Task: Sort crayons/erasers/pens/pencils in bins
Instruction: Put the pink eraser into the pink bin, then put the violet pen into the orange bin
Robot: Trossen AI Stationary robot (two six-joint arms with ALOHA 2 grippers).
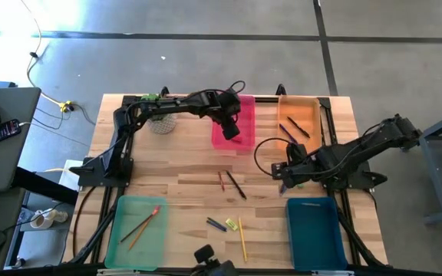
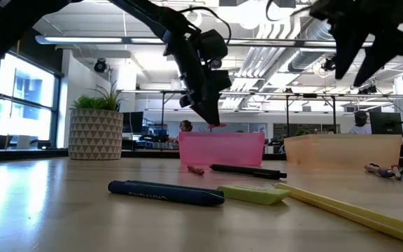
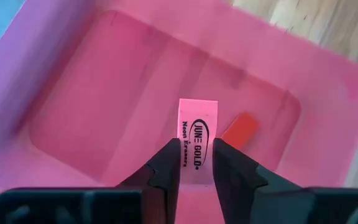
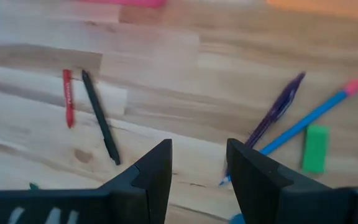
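Note:
My left gripper (image 3: pixel 196 152) hangs over the pink bin (image 1: pixel 232 123), shut on a pink eraser (image 3: pixel 198 134) printed with black letters. A red eraser (image 3: pixel 241 129) lies on the bin's floor. My right gripper (image 4: pixel 199 149) stands open above the table near the orange bin (image 1: pixel 301 115), with nothing between its fingers. Beneath it lie a purple pen (image 4: pixel 277 111), a blue pencil (image 4: pixel 303 121) and a green eraser (image 4: pixel 316 148). A red crayon (image 4: pixel 68 96) and a black pen (image 4: pixel 100 124) lie at mid-table. The light green bin (image 1: pixel 136 222) holds pencils. My left gripper pinches the pink eraser between its two fingers, on its two long sides at the end nearest the gripper (image 3: pixel 197 163). The fingers come from above, slanting down, and the eraser sticks out past the fingertips. It hangs clear above the pink bin's floor.
A blue crayon (image 2: pixel 166 192), a yellow eraser (image 2: pixel 254 194) and a yellow pencil (image 2: pixel 348 206) lie near the table's front edge. The dark teal bin (image 1: pixel 313 230) sits at the front right. A potted plant (image 2: pixel 95 133) stands at the back left.

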